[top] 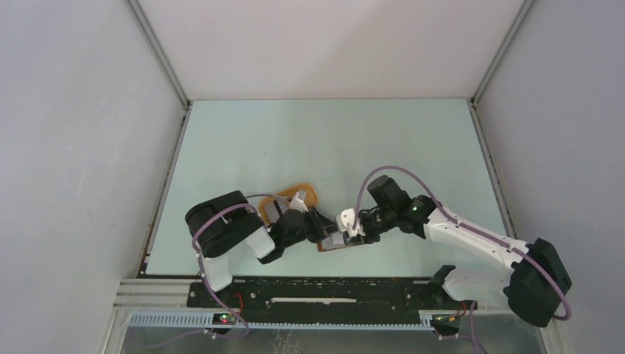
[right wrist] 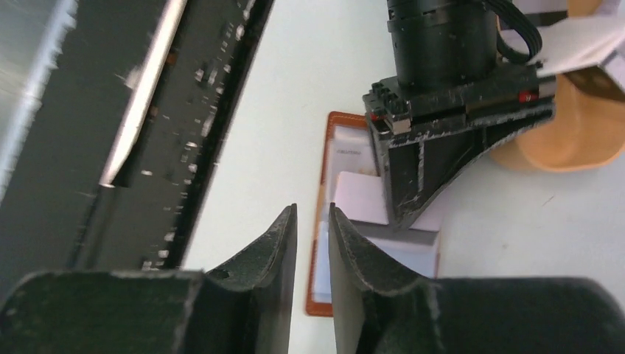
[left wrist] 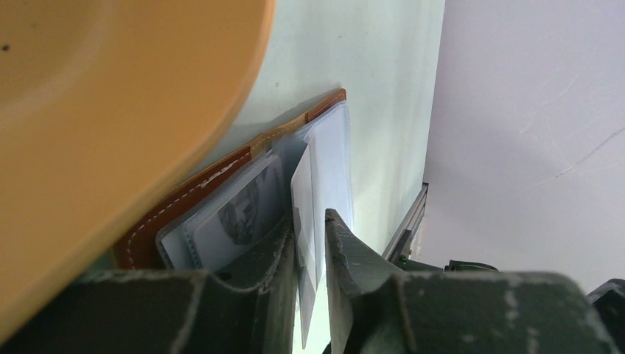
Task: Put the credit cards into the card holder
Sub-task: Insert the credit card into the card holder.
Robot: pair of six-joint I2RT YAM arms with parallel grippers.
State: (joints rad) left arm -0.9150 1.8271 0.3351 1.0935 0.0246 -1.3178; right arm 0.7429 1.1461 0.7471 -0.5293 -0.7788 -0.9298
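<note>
Partway. One credit card (left wrist: 236, 217) sitting in card holder (left wrist: 184, 195); left gripper (left wrist: 309, 225) slightly open around its inner leaf (left wrist: 306, 188); right gripper (right wrist: 312, 214) hovering above holder, jaws near-touching, empty; more cards (top: 301, 198) lying on tray (top: 298, 186) beside holder.

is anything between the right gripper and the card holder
Nothing visible lies between the right gripper and the brown edge of the card holder just beyond its fingertips. The left gripper is down on the holder's middle, slightly open around a thin pale sheet, so that part is covered.

Card holder (left wrist: 199, 186) — reddish-brown with pale stitching, grey-blue inside; tray (left wrist: 110, 88) orange-yellow; table (top: 324, 140) pale mint.
</note>
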